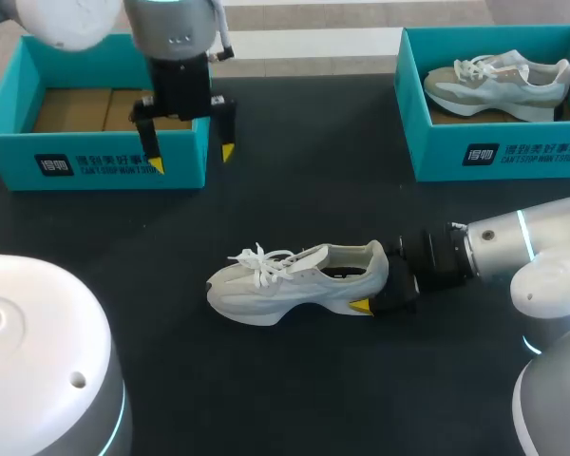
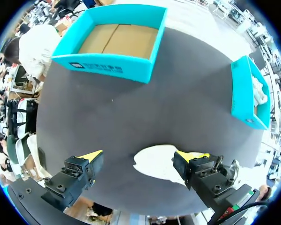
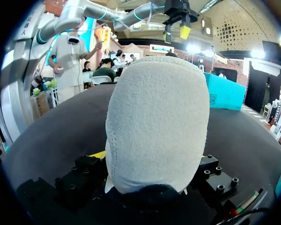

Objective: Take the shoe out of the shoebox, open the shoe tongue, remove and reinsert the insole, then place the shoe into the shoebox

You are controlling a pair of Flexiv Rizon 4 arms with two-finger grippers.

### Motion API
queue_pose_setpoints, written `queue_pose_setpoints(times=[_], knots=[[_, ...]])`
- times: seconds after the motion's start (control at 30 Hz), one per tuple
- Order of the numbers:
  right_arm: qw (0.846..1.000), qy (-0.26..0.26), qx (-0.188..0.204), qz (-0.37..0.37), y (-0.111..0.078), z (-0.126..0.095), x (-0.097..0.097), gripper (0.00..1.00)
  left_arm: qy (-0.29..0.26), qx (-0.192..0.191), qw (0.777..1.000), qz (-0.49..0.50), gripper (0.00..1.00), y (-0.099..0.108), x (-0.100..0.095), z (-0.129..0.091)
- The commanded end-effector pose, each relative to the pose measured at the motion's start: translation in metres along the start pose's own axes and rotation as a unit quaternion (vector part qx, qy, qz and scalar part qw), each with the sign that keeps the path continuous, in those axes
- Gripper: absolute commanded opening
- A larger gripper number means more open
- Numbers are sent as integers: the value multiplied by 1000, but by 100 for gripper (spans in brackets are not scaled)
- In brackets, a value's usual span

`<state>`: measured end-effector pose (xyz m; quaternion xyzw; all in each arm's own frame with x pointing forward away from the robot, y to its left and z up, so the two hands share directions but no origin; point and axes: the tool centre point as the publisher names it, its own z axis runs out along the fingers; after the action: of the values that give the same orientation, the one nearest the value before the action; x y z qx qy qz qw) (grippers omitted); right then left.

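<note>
Teal cardboard marks the empty shoebox (image 1: 95,152) at the far left of the black surface (image 1: 294,380); its brown floor is bare. Just over its front right corner hangs the left end effector (image 1: 191,157), its 2 yellow-tipped fingers spread wide with nothing between them; a straight drop from here could catch the box wall and shove the box. Toward the middle the white shoe (image 1: 285,280) sits on its sole, out of the box, toe to the left, laces bunched over the tongue, which looks not yet opened. At the heel the right end effector (image 1: 375,285) is clamped on the shoe from 2 sides; the right wrist view shows the grey heel filling the gap between its fingers. That single hold is the weak point, I judge: a pull on the tongue or insole could swing the toe around or drag the heel free; the squeeze may also pinch the insole in place; loose laces could snag a fingertip. At the far right a second shoebox (image 1: 499,157) holds another shoe (image 1: 499,84); returning the shoe to that box would be an error.
</note>
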<state>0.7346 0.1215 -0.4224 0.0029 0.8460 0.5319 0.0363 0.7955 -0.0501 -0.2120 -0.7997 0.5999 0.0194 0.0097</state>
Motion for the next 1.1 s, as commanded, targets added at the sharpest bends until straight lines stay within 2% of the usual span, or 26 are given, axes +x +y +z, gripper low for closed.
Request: queue_pose_setpoints(times=[0.03, 0.13, 0.2, 0.37, 0.63, 0.9, 1.1], knots=[[1000, 1, 2, 0, -5, 10, 2, 0, 4, -8, 1000, -3, 100, 18, 6, 6], [1000, 1, 2, 0, -5, 10, 2, 0, 11, -15, 1000, -4, 100, 35, 8, 10], [1000, 1, 2, 0, -5, 10, 2, 0, 9, -6, 1000, -4, 100, 48, 10, 15], [1000, 1, 2, 0, -5, 10, 2, 0, 20, -19, 1000, -4, 100, 77, 13, 28], [1000, 1, 2, 0, -5, 10, 2, 0, 27, -23, 999, 16, 100, 108, 25, 43], [1000, 1, 2, 0, -5, 10, 2, 0, 45, -39, 996, 70, 100, 118, 53, 53], [1000, 1, 2, 0, -5, 10, 2, 0, 51, -26, 992, 110, 100, 118, 73, 58]])
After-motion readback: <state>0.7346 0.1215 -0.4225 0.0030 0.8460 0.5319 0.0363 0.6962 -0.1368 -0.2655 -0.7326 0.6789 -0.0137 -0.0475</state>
